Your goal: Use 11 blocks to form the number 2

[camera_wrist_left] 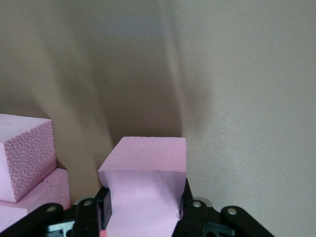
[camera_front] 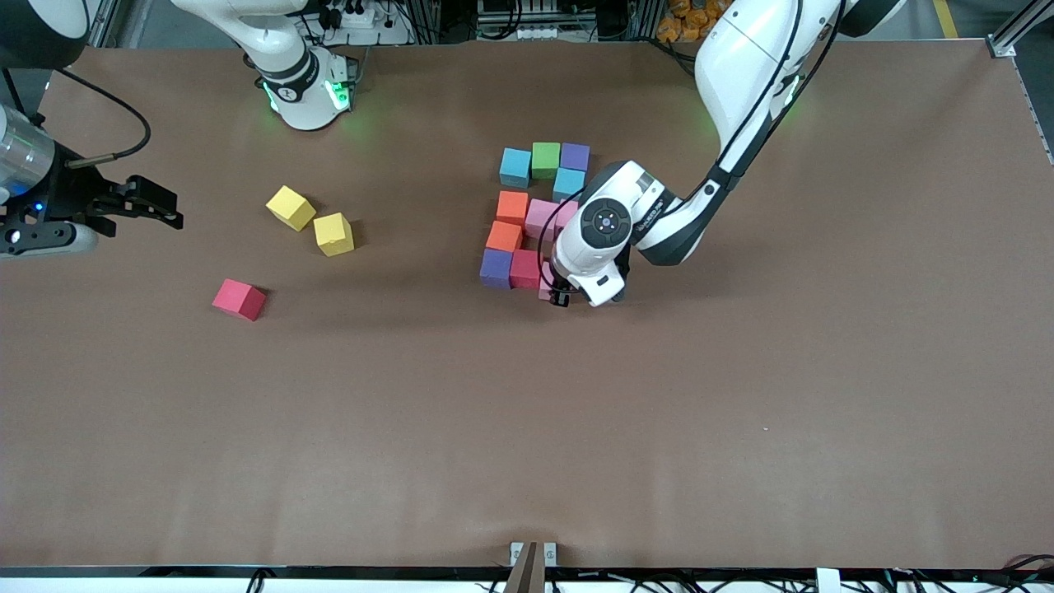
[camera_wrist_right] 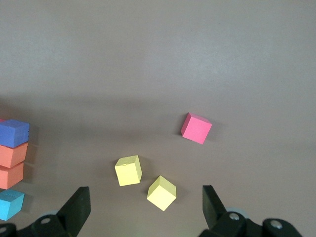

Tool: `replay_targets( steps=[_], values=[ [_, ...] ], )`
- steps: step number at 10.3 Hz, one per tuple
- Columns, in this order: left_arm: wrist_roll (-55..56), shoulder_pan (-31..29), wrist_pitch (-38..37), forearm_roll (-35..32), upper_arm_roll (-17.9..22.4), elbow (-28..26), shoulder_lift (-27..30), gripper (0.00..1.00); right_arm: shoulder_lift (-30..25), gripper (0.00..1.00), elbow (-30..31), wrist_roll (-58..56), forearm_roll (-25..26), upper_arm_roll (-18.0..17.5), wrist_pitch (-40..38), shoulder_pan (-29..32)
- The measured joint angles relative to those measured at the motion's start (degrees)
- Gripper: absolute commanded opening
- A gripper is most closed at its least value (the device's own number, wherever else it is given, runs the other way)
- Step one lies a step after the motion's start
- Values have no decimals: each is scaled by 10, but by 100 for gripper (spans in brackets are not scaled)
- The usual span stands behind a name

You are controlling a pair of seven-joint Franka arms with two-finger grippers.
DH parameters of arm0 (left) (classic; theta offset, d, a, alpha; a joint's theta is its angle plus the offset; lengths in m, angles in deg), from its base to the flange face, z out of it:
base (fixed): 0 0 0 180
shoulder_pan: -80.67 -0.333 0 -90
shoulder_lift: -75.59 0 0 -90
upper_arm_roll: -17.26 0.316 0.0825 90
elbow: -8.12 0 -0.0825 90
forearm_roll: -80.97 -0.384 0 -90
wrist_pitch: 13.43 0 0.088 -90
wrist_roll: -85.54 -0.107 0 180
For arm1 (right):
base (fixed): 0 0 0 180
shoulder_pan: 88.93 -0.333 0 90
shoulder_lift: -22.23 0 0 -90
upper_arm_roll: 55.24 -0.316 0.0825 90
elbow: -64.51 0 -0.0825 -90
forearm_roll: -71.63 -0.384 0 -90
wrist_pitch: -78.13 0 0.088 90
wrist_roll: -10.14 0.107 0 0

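Pink block (camera_wrist_left: pixel 145 192) between left claw (camera_wrist_left: pixel 143 217) fingers, seemingly.

surface (camera_front: pixel 741 412): brown, matte, carries every cube
cluster (camera_front: pixel 535 216): cyan, green, purple, cyan, orange, pink, orange, purple and red cubes packed edge to edge near the middle
yellow cubes (camera_front: pixel 311 221): two, close together, toward the right arm's end
lone cube (camera_front: pixel 240 299): pink-red, nearer the front camera than the yellow pair, well apart from the cluster
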Motion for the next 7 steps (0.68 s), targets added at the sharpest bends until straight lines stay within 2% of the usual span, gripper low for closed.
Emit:
replay_targets(
  steps=[3, 5, 7],
  values=[
    [0, 0, 0, 0, -1, -9, 0, 1, 15, 100, -30, 0, 4, 4, -1, 3],
    [2, -1, 0, 0, -2, -9, 0, 3, 15, 100, -63, 0, 4, 5, -18, 26],
    [7, -1, 0, 0, -4, -9, 0, 5, 17, 100, -70, 0, 4, 5, -22, 39]
  ],
)
